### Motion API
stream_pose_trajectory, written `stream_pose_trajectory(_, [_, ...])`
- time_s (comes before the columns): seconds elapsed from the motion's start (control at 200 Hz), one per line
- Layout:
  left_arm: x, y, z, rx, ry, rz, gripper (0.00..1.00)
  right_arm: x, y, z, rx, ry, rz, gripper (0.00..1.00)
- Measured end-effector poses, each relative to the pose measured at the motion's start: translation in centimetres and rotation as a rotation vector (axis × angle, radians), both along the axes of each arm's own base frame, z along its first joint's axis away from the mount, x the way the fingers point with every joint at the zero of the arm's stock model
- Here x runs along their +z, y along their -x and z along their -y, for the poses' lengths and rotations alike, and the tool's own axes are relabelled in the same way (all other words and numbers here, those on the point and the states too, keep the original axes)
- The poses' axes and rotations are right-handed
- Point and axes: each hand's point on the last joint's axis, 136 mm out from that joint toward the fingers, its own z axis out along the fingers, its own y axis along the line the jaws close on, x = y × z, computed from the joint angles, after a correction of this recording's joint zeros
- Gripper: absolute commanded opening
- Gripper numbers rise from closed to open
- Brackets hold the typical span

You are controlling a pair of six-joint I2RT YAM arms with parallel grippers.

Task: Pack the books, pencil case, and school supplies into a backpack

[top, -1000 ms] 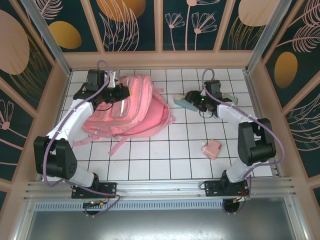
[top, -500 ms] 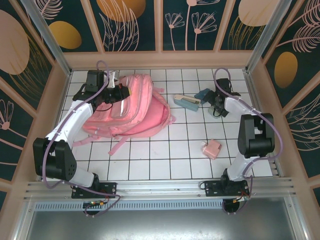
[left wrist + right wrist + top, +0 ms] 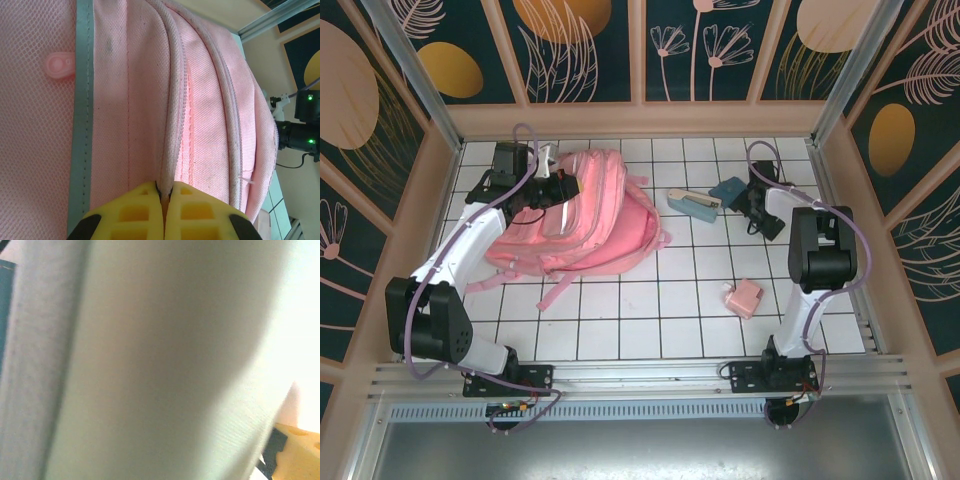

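Left arm outstretched, jaws clamped.

White gridded table, dark floral panels, wooden frame

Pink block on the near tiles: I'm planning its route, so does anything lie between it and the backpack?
Nothing visible does: only bare white tiles lie between the pink block and the backpack.

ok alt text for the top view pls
Pink backpack lies left on a white tiled table, the left gripper shut on a seam. The right gripper sits at far right beside a teal pad and bar; a pink block lies nearer.
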Motion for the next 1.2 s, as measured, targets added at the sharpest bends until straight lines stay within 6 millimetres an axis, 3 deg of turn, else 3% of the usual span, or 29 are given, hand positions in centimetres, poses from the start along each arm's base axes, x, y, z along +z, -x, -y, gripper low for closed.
stream_pose_trajectory(0.27, [-0.1, 0.0, 0.0, 0.000, 0.002, 0.005, 0.00, 0.0, 0.1, 0.2, -0.004, -0.004, -0.003, 0.96])
stream_pose_trajectory(0.445, [-0.1, 0.0, 0.1, 0.000, 0.008, 0.004, 0.00, 0.0, -0.1, 0.5, -0.001, -0.020, 0.008, 0.79])
stream_pose_trajectory(0.54, [-0.3, 0.1, 0.1, -0.001, 0.009, 0.001, 0.00, 0.1, -0.2, 0.6, 0.005, -0.021, 0.016, 0.74])
stream_pose_trajectory(0.75, [-0.1, 0.1, 0.1, 0.000, 0.013, 0.007, 0.00, 0.7, 1.1, 0.6, 0.014, -0.017, 0.020, 0.73])
stream_pose_trajectory(0.851, [0.2, 0.0, 0.1, 0.006, 0.027, 0.006, 0.00, 2.1, 1.7, 0.4, 0.023, -0.005, 0.044, 0.73])
stream_pose_trajectory(1.016, [0.7, -0.2, 0.3, 0.023, 0.082, -0.012, 0.00, 6.8, 1.9, -2.8, 0.107, 0.016, 0.150, 0.73])
stream_pose_trajectory(1.106, [1.3, -0.4, 0.4, 0.036, 0.124, -0.017, 0.00, 9.6, 2.3, -6.4, 0.199, 0.008, 0.220, 0.73])
stream_pose_trajectory(1.201, [1.8, -0.7, 0.4, 0.049, 0.164, -0.029, 0.00, 11.1, 3.1, -10.2, 0.292, -0.012, 0.260, 0.73])
